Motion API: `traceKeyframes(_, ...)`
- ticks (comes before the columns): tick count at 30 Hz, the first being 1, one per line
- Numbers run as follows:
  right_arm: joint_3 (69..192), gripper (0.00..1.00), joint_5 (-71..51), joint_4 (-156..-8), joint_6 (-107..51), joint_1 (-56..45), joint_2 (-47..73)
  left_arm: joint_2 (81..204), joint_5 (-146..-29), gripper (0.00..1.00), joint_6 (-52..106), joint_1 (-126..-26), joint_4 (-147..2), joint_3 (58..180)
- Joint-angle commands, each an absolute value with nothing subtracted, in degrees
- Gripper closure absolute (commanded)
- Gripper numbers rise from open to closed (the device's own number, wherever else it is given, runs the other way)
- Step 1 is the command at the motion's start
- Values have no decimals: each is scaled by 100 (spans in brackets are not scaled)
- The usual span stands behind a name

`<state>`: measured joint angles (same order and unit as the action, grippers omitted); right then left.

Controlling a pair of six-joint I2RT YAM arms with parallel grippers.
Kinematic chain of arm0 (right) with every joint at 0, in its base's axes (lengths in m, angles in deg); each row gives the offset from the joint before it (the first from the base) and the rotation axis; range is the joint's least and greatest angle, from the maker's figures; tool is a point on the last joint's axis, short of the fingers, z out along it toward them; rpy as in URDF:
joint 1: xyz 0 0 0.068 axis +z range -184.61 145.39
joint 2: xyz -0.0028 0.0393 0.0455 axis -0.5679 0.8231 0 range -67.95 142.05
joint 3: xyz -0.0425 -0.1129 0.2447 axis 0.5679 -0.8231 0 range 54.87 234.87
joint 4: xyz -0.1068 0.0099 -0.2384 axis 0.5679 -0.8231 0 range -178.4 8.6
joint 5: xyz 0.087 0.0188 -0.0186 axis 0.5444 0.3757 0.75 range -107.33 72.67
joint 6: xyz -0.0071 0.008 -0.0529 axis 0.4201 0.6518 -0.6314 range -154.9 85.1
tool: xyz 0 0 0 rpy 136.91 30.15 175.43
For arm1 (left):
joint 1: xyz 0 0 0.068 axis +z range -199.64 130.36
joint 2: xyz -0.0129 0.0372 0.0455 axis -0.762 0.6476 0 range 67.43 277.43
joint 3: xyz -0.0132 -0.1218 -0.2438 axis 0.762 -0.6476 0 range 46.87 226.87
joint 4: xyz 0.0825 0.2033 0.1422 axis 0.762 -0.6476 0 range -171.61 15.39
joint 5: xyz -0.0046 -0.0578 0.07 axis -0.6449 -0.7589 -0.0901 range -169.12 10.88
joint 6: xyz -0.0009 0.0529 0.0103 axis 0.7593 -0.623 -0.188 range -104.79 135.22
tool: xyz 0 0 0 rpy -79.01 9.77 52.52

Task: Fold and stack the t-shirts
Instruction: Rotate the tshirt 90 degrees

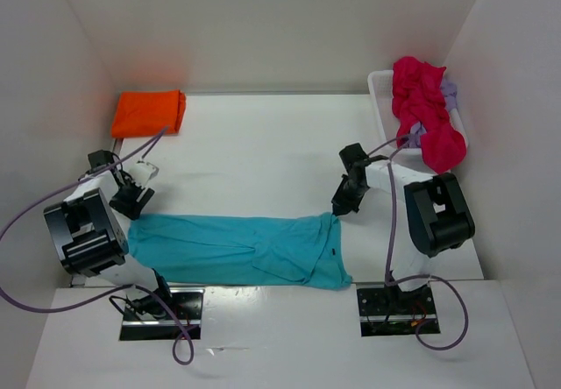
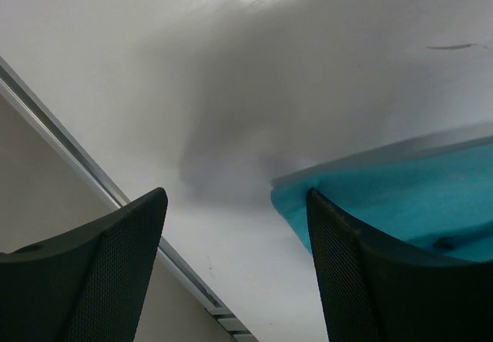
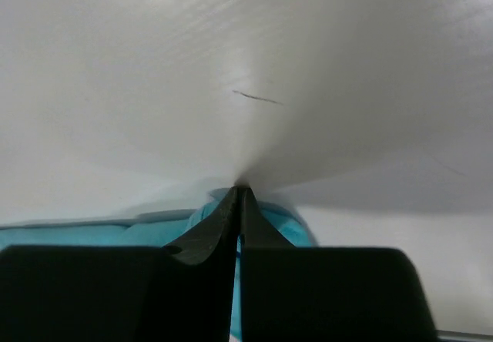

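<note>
A turquoise t-shirt (image 1: 237, 247) lies stretched left to right across the near part of the table. My right gripper (image 1: 338, 207) is shut on its far right corner; in the right wrist view the closed jaws (image 3: 240, 194) pinch turquoise cloth (image 3: 92, 234). My left gripper (image 1: 131, 200) hovers open at the shirt's far left corner. In the left wrist view that corner (image 2: 400, 199) lies beside the right finger (image 2: 362, 280), with bare table between the jaws (image 2: 235, 203). An orange t-shirt (image 1: 149, 113) sits folded at the back left. A magenta-red t-shirt (image 1: 425, 117) and a lavender one (image 1: 450, 91) are heaped in the basket.
The white mesh basket (image 1: 380, 100) stands at the back right against the wall. White walls enclose the table on three sides. The left wall's base rail (image 2: 69, 157) runs close to my left gripper. Both arm bases are bolted at the near edge.
</note>
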<state>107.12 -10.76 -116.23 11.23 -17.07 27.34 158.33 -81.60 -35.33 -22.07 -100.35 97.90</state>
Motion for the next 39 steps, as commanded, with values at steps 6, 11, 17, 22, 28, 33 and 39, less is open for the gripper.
traceKeyframes(6,12890,100,-1329,-11744,729,-1948,4058,16157,-8527,20,-3444,-1599,-10107,10381)
traceKeyframes(11,14975,100,-1443,-12165,326,-2081,5244,15937,-8632,20,-3506,-1457,-10528,10435)
traceKeyframes(17,21610,69,-1960,-13892,-675,-1739,8045,15691,-8870,19,-3375,-1457,-11161,10488)
traceKeyframes(22,22142,15,-2250,-14248,-695,-1738,8157,15498,-8870,16,-3295,-1668,-11433,10558)
traceKeyframes(28,20372,4,-3314,-14301,-1029,-1352,6525,15497,-9467,15,-3040,-2282,-11636,10804)
traceKeyframes(33,17972,5,-3596,-13828,-977,-992,5038,15497,-9452,14,-3110,-3256,-11672,10446)
traceKeyframes(39,14981,22,-2508,-12263,-301,-1667,3717,15612,-8932,13,-3005,-3628,-11056,9978)
